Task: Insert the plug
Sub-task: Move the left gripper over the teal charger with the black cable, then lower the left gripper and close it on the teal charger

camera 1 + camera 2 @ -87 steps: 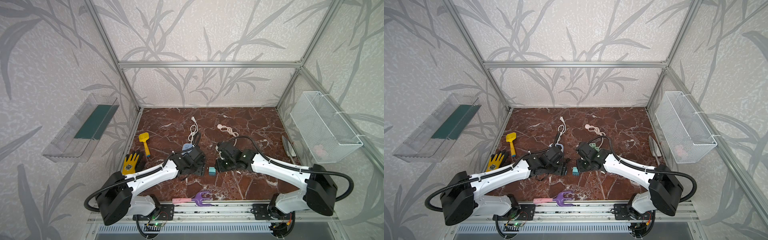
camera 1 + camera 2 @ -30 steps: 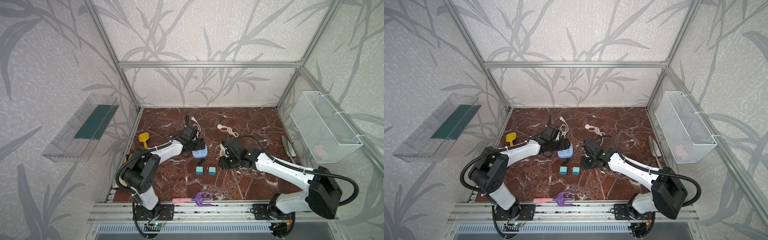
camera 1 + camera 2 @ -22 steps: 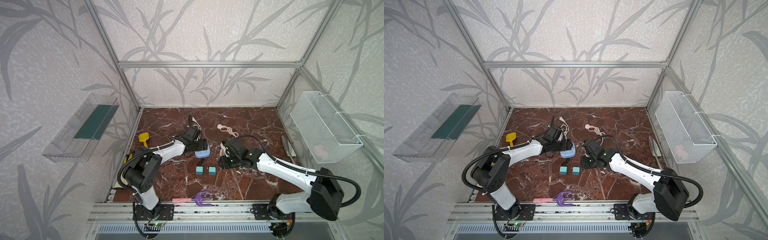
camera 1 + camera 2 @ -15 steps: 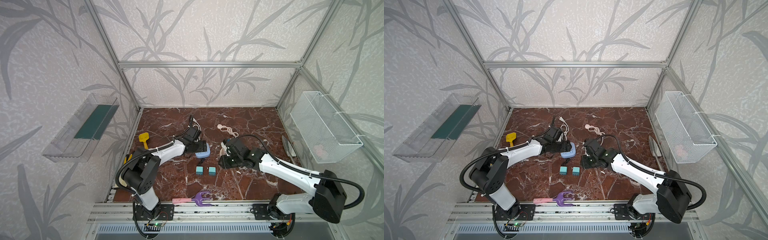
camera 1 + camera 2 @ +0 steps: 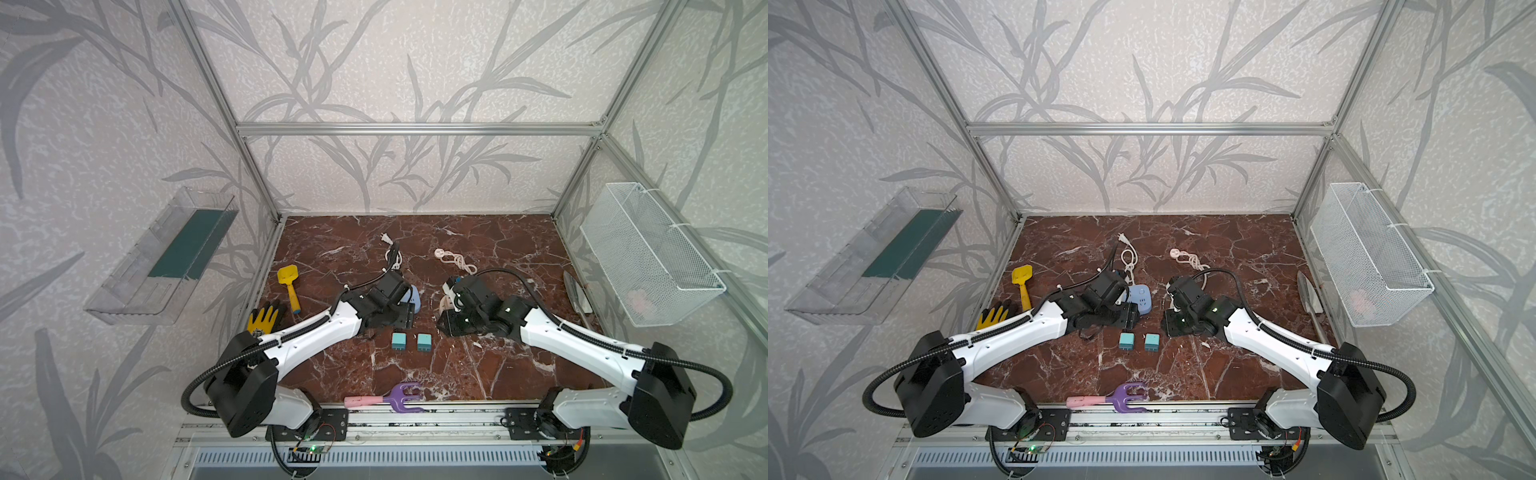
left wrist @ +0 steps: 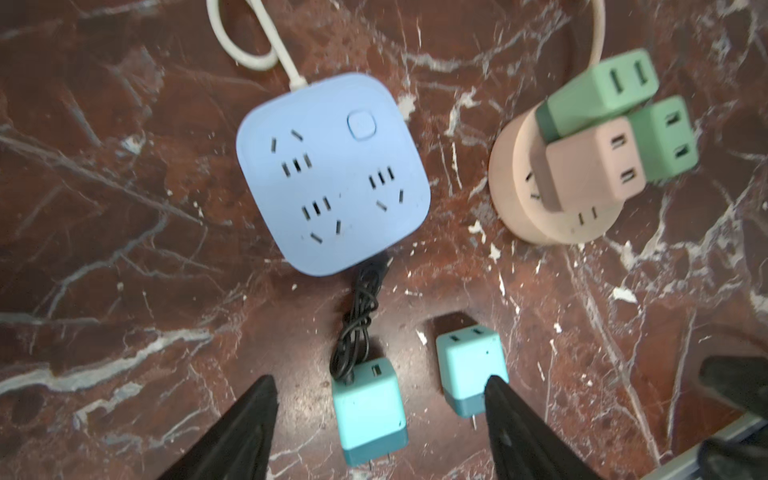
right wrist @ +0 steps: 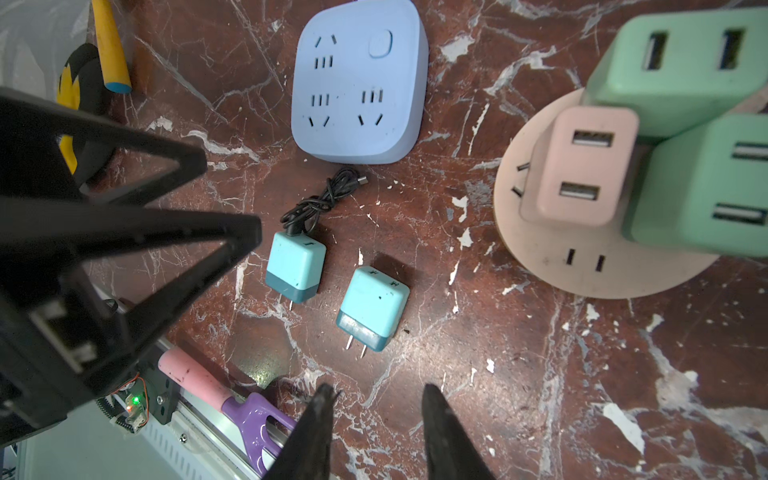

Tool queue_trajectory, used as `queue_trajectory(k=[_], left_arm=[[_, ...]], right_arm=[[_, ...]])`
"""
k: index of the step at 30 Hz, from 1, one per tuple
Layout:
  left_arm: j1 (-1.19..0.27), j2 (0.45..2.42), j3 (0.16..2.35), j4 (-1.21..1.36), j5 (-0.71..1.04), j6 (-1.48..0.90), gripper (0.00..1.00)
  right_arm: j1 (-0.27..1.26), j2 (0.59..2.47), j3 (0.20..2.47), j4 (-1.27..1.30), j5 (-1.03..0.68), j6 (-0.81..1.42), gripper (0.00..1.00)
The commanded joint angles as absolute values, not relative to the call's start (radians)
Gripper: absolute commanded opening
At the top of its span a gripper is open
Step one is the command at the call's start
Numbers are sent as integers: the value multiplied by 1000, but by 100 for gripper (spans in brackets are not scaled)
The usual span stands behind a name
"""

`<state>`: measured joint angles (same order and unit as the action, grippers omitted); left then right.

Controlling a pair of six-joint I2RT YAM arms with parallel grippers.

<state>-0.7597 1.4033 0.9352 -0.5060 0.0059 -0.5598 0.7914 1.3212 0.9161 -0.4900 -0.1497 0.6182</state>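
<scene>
Two teal plugs lie side by side on the marble floor, in both top views (image 5: 399,341) (image 5: 1151,341). The one with a black cable (image 6: 368,409) lies between my left gripper's (image 6: 381,388) spread fingers, untouched; the other plug (image 6: 473,370) sits by one fingertip. Beyond them lies the blue power strip (image 6: 332,172) with empty sockets. A pink round socket (image 6: 552,216) carries pink and green adapters. My right gripper (image 7: 379,392) hovers partly open and empty just short of the second plug (image 7: 372,307). In a top view the left gripper (image 5: 405,318) hides part of the strip (image 5: 415,300).
A yellow shovel (image 5: 289,282) and a yellow-black glove (image 5: 266,320) lie at the left edge. A purple-pink rake (image 5: 386,401) rests on the front rail. White cord (image 5: 392,257) and pink cord (image 5: 455,259) trail backward. A wire basket (image 5: 648,257) hangs on the right wall.
My left arm has drawn back from the blue power strip to above the teal plugs, and its jaws have stayed open. The right arm has barely moved.
</scene>
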Motion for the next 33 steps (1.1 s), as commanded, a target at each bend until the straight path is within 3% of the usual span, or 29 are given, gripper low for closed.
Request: queue_trajectory(k=[1, 13, 33], left_arm=[[-784, 1370, 897, -561, -33, -599, 73], [-876, 1415, 840, -511, -17, -693, 61], [-904, 1501, 830, -461, -40, -751, 56]], right_arm=[[785, 1339, 939, -489, -159, 613, 37], [785, 1338, 931, -476, -172, 627, 37], [785, 1348, 938, -476, -192, 626, 37]])
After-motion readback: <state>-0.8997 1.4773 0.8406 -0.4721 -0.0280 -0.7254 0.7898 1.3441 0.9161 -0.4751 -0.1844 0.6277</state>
